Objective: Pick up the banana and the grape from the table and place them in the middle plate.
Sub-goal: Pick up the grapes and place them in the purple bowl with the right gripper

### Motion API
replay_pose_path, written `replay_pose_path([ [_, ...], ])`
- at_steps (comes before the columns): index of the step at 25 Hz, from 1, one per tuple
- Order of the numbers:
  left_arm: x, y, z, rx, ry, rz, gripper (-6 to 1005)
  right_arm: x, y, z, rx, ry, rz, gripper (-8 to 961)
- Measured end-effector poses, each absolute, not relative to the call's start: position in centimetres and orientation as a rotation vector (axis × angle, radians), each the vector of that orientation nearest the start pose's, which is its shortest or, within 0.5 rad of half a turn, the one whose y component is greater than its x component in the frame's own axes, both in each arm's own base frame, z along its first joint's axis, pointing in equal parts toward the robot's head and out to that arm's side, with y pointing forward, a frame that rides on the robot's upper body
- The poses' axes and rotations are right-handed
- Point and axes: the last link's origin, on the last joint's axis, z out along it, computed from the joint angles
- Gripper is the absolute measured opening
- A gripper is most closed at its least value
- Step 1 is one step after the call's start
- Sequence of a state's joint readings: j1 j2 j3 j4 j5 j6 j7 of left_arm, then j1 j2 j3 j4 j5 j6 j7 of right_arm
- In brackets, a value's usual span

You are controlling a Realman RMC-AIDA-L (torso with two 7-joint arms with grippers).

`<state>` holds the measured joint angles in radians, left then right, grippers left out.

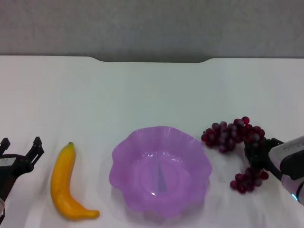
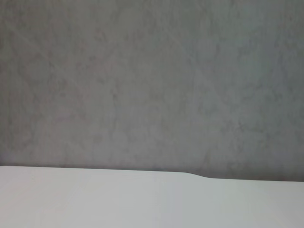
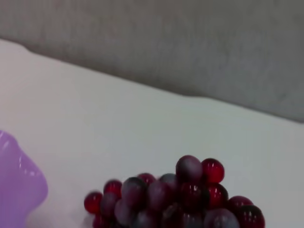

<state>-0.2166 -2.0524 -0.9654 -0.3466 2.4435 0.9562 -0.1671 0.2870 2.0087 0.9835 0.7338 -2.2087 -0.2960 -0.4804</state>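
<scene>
The yellow-orange banana [image 1: 65, 185] lies on the white table [image 1: 142, 90], left of the purple scalloped plate [image 1: 190, 142]. The plate holds nothing. The dark red grape bunch [image 1: 232, 134] is held by my right gripper just over the table, right of the plate, with a smaller cluster nearer me. My right gripper [image 1: 256, 154] sits in the bunch, between the two clusters. The right wrist view shows the grapes [image 3: 175, 197] close up, with the plate's rim [image 3: 19, 187] beside them. My left gripper [image 1: 21, 146] is open and empty, just left of the banana.
The table's far edge has a shallow notch [image 1: 152, 60], with a grey wall behind. The left wrist view shows only the table [image 2: 142, 199] and that wall.
</scene>
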Motion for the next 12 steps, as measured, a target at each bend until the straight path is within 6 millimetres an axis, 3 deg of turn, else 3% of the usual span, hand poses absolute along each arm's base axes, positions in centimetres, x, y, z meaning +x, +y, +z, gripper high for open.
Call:
replay_pose_path([
  [12, -37.4, 28.0, -2.9, -1.577, -0.801, -0.563, 891, 29.4, 33.5, -6.6, -1.942, 0.518, 0.234, 403],
])
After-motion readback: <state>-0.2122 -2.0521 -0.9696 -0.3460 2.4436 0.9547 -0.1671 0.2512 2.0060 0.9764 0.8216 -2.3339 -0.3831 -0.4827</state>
